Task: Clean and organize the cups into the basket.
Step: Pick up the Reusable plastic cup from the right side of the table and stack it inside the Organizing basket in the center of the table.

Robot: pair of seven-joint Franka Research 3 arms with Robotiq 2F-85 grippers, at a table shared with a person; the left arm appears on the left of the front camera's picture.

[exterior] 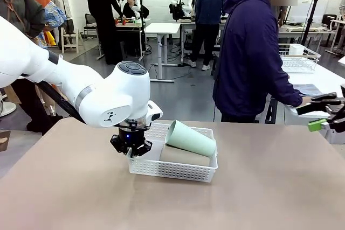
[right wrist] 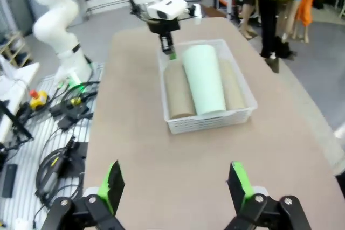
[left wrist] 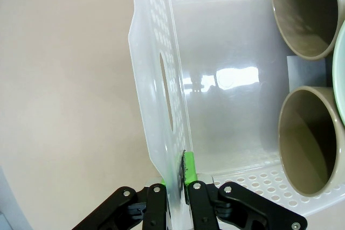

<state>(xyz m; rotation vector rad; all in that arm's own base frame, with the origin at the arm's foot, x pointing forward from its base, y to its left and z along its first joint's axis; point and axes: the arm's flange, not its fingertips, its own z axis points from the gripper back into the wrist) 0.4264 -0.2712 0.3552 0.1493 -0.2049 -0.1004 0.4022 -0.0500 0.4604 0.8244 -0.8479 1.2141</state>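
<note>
Left gripper point(left wrist: 178, 187): clenched on the short end wall of the white basket point(left wrist: 156, 133), green pads pinching the thin plastic from both sides, beside the handle cutout. Basket: stood on the tan table point(exterior: 64, 187), near the middle, toward the far edge. Contents: two tan-brown cups point(right wrist: 178, 92) lying on their sides along the basket floor, open mouths toward the gripped end; mint green cup point(right wrist: 205, 79) lying on top between them. Right gripper point(right wrist: 175, 187): released, fingers spread wide, holding nothing, above the table well apart from the basket.
</note>
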